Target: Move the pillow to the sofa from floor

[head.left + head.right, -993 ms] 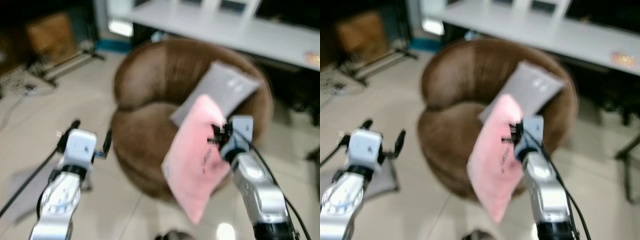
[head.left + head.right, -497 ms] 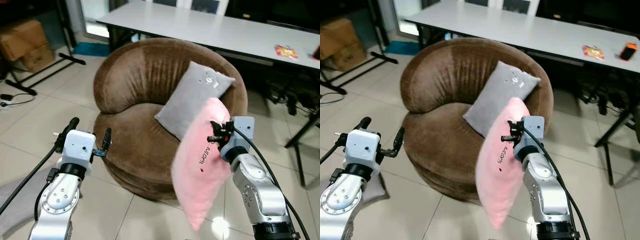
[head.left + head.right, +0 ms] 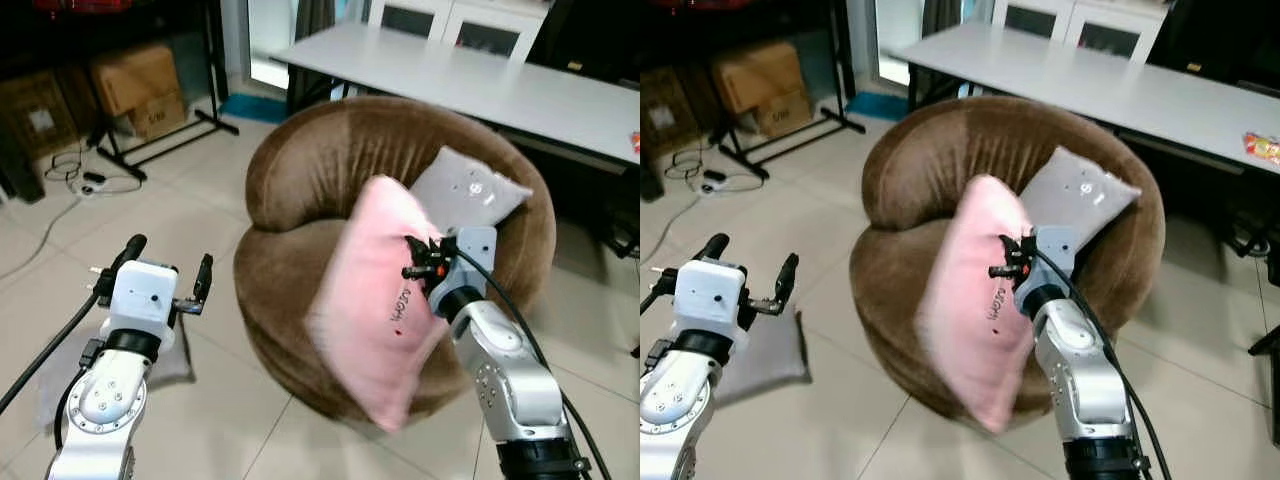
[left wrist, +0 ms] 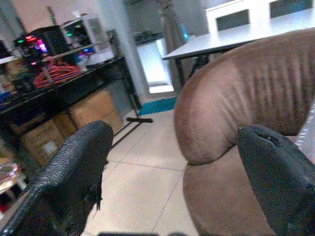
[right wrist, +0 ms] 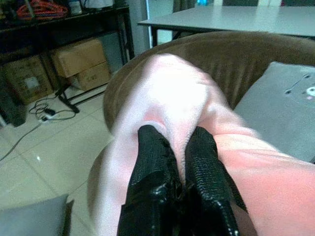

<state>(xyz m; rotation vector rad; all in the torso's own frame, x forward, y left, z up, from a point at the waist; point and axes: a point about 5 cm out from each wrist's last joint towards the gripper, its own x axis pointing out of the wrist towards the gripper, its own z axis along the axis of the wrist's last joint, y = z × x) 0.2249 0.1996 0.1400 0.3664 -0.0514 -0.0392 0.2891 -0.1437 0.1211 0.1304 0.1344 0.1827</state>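
**Pink pillow held over sofa, release pending**

Right gripper (image 3: 412, 258) has its fingers (image 5: 153, 162) clenched on a pinch of the pink pillow (image 3: 375, 300), mid-frame right of centre. Pillow hangs off the floor, upright and drooping, in front of the round brown sofa (image 3: 300, 190); lower end dangles past the seat's front edge, so it looks not yet resting on the cushion. A grey pillow (image 3: 468, 190) already leans on the sofa back, just behind the pink one. Left gripper (image 3: 165, 275), lower left of frame, is empty, fingers (image 4: 74, 162) spread wide, pointing toward the sofa's side. Another grey cushion (image 3: 765, 350) lies on the floor tiles, lower left. White worktop (image 3: 480, 80) runs across the top of the frame behind the sofa.

Step judged: carry done, placing phase. Next move calls for pushing the right arm forward over the seat, lowering until the pillow is supported, then letting go. Risk: releasing now, it could slide off the front.
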